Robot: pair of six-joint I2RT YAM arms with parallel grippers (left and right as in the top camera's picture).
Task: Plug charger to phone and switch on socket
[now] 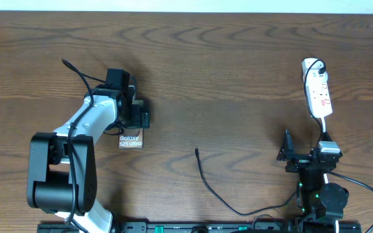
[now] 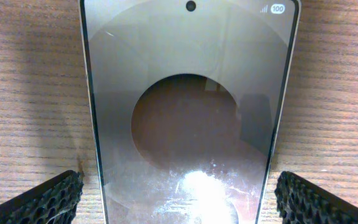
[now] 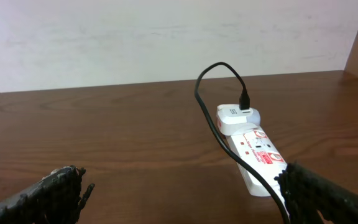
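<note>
The phone [image 1: 130,141] lies flat on the wooden table, its "Galaxy S25 Ultra" lettering showing. My left gripper [image 1: 133,127] hovers over its far end. In the left wrist view the glossy phone [image 2: 179,93] fills the frame, and the left gripper [image 2: 179,200] is open with one finger on each side, not touching it. The charger's plug tip [image 1: 197,151] lies free mid-table, and its cable curves toward the front edge. The white socket [image 1: 318,94] lies at the far right. My right gripper [image 1: 304,147] is open and empty, just short of the socket [image 3: 257,155].
A white adapter [image 3: 236,117] sits in the socket's far end with the black cable [image 3: 213,118] looping out of it and running past my right finger. The back wall rises behind the table. Bare wood lies between phone and plug tip.
</note>
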